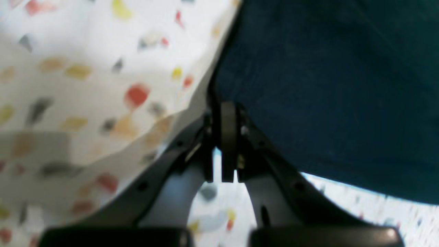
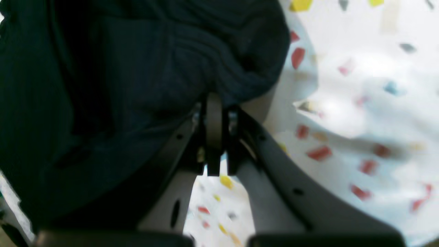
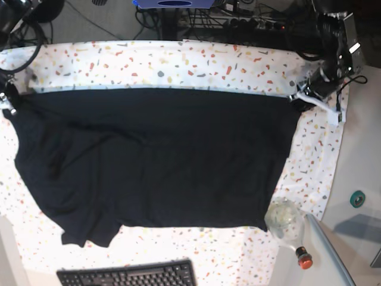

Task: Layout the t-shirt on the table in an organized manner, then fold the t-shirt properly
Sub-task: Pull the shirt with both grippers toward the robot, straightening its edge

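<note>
The black t-shirt [image 3: 155,158] lies spread wide across the speckled table [image 3: 178,59], its far edge pulled into a straight line between my two grippers. My left gripper [image 3: 297,97] is shut on the shirt's far right corner; in the left wrist view its jaws [image 1: 224,115] pinch the fabric edge [image 1: 325,103] above the table cloth [image 1: 85,68]. My right gripper [image 3: 12,102] is shut on the far left corner; in the right wrist view it [image 2: 214,103] grips bunched fabric [image 2: 120,85] beside the table cloth [image 2: 360,103]. The shirt's lower left part is rumpled.
A black keyboard [image 3: 128,275] lies at the table's front edge. A clear bottle with a red cap [image 3: 289,229] lies at the front right, by the shirt's corner. Cables and equipment [image 3: 250,18] crowd the back. A green tape roll [image 3: 357,198] sits off the table's right edge.
</note>
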Tool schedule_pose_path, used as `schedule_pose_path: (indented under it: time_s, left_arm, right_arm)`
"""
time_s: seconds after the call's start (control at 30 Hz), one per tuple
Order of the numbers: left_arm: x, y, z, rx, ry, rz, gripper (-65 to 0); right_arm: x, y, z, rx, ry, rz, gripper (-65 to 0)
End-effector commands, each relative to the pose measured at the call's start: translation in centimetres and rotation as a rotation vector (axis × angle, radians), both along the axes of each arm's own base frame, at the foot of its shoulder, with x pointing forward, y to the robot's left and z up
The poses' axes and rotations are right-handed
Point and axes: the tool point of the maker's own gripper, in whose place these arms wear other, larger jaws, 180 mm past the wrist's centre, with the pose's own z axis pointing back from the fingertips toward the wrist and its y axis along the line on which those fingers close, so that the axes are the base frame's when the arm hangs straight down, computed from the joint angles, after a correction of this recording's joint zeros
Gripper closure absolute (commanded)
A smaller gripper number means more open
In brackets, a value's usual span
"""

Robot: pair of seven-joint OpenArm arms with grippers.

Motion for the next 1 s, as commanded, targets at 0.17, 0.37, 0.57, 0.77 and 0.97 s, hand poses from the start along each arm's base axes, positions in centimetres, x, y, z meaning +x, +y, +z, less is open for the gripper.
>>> schedule_pose_path:
  time_s: [0.17, 0.37, 0.57, 0.77, 0.97]
  left_arm:
    - [-3.6, 0.5, -0.3, 0.033, 0.041, -0.013, 0.0]
    - [-5.6, 0.2, -0.2, 0.046, 0.065, -0.032, 0.0]
    - [-5.9, 0.2, -0.2, 0.047, 0.072, -0.035, 0.0]
    - [-6.5, 0.2, -0.4, 0.050, 0.085, -0.038, 0.0]
    - [-6.6, 0.2, -0.4, 0.049, 0.088, -0.038, 0.0]
  right_arm:
    - [-3.3, -1.6, 0.1, -0.061, 0.050, 0.003, 0.0]
    - [-4.0, -1.6, -0.1, -0.061, 0.063, 0.004, 0.0]
    - [-4.5, -1.1, 0.0, -0.066, 0.067, 0.013, 0.0]
    - [-5.2, -1.2, 0.8, -0.079, 0.047, -0.023, 0.0]
    - [-5.4, -1.3, 0.8, -0.083, 0.050, -0.024, 0.0]
